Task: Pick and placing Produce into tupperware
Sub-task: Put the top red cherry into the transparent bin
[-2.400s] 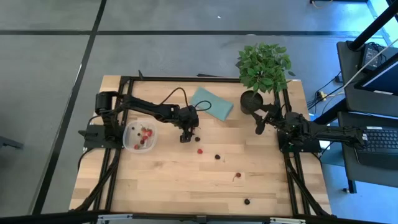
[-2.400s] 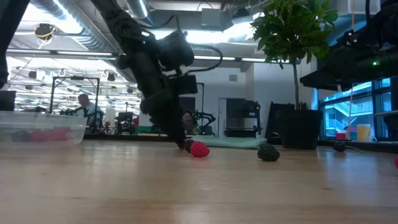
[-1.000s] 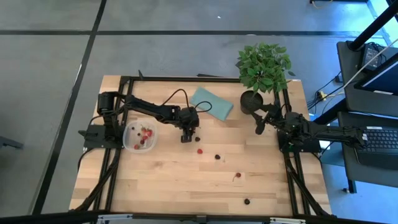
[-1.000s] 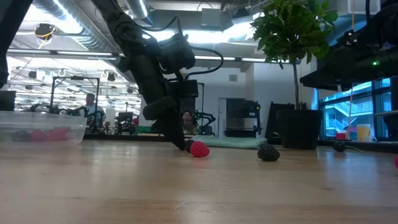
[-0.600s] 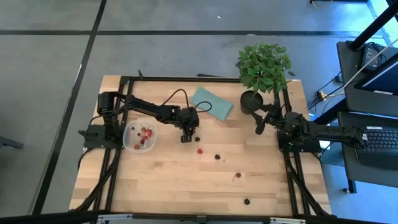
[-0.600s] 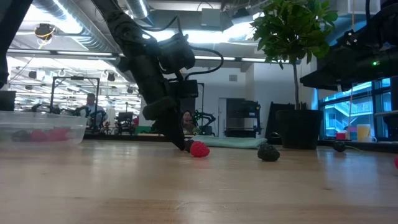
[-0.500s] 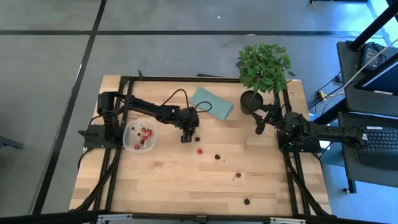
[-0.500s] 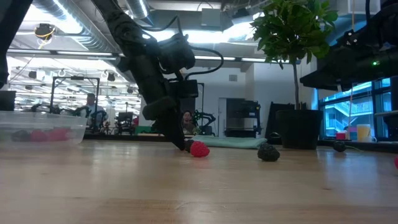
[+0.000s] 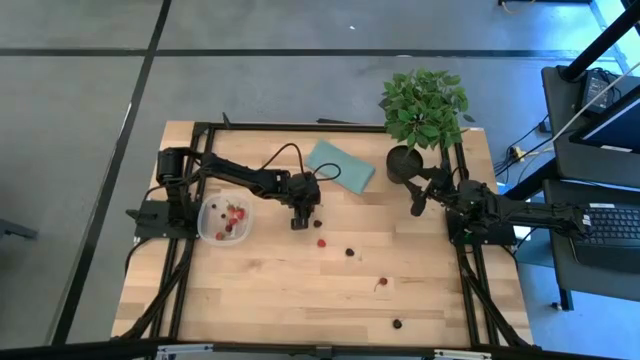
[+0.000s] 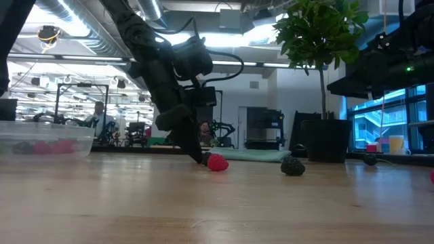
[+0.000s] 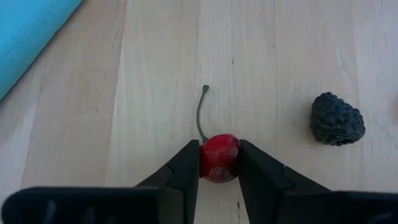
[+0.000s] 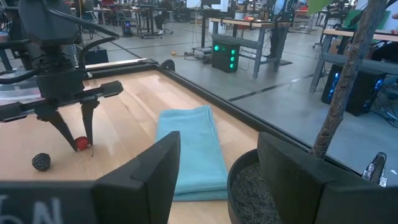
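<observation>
From above, my left gripper (image 9: pixel 300 222) is down on the table (image 9: pixel 300 300) beside the tupperware (image 9: pixel 224 220), which holds red and dark fruit; my right gripper (image 9: pixel 418 207) waits by the potted plant (image 9: pixel 424 110).

At table level, a red berry (image 10: pixel 217 163) lies at my fingertips.

Through my left wrist, my fingers (image 11: pixel 186 171) pinch a glossy red cherry (image 11: pixel 218 157) with a thin green stem; a bumpy blackberry (image 11: pixel 336 119) sits nearby.

Through my right wrist, those fingers (image 12: pixel 152 165) stand apart, empty.
</observation>
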Available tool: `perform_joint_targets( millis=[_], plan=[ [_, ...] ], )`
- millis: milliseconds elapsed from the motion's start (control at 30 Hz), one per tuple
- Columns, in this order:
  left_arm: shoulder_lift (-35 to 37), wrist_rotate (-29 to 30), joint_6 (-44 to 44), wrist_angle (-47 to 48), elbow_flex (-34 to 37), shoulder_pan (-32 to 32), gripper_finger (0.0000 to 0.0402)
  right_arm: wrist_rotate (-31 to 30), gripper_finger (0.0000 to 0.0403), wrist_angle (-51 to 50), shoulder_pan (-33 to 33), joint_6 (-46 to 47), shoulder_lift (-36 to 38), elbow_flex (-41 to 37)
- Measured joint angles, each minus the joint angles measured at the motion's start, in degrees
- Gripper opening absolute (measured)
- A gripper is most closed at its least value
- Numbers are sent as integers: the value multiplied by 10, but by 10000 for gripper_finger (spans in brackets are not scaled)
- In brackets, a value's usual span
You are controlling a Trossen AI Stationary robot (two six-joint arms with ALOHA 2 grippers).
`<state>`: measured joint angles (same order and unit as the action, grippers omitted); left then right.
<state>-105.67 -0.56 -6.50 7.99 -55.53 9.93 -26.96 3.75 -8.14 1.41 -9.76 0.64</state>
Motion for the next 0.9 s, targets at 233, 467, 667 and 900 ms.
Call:
perform_joint_targets(
  millis=[233, 467, 667, 900],
  plan=[
    [52, 6, 0, 117, -24, 1, 97, 0, 217, 0, 0, 12, 0, 0],
    [154, 26, 88, 377, -65, 0, 90, 0, 217, 0, 0, 17, -1, 0],
    [251, 24, 184, 460, -20, 0, 95, 0, 217, 0, 0, 30, -6, 0],
    [367, 26, 339, 530, 57, -10, 95, 0, 217, 0, 0, 31, -11, 0]
  ],
)
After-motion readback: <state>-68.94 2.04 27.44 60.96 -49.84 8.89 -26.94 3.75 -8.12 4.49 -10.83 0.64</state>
